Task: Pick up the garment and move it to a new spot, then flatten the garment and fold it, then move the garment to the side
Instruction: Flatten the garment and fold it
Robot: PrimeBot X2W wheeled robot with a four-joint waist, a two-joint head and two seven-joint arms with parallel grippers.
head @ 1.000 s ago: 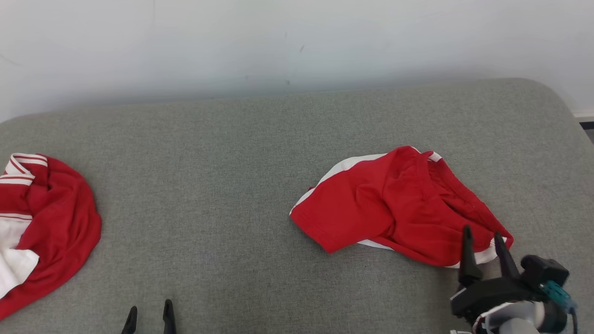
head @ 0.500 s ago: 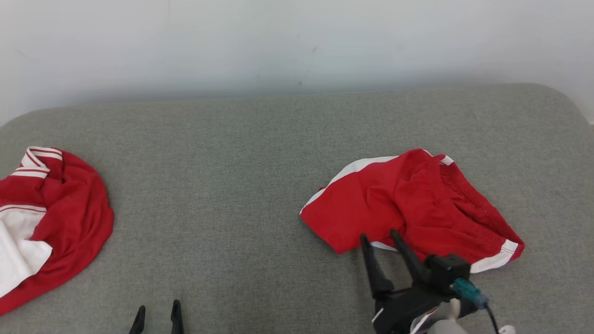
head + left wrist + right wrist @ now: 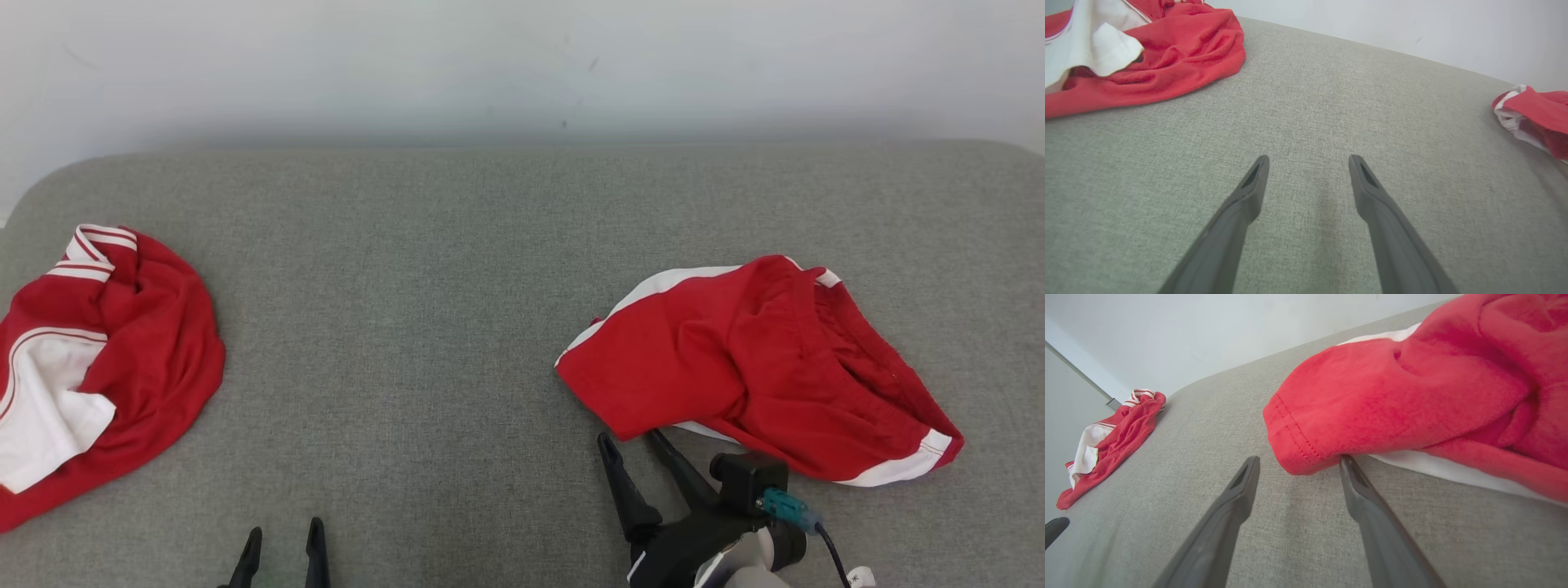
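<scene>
1. Both pincers of mine stand wide, with nothing between the fingers: the left gripper (image 3: 285, 531) at the bottom edge, left of centre, and the right gripper (image 3: 629, 437) at the bottom, right of centre.
2. At the far left of the head view lies a crumpled red-and-white top (image 3: 139, 343), bunched on the grey cushion (image 3: 424, 286). It sits further right in the frame than a second ago, but the whole picture has slid that way, so the camera turned and the top did not move.
3. My left gripper (image 3: 1309, 159) hangs over bare cushion, in the same lower-left place as before. Its wrist view has the top (image 3: 1167, 61) at upper left and a bit of the garment (image 3: 1535, 118) at the right edge.
4. My right gripper has truly moved. A second ago its fingers overlapped the garment's lower right hem; now they point at its lower left corner.
5. The garment (image 3: 735, 359), red with white side bands, lies rumpled at centre right of the head view, flat on the cushion and well apart from the top.
6. In the right wrist view, my right gripper (image 3: 1300, 458) has the garment's (image 3: 1392, 396) stitched red corner just ahead of the gap, and the right-hand fingertip (image 3: 1349, 467) sits at the edge of the hem. Whether it touches the cloth I cannot tell.
</scene>
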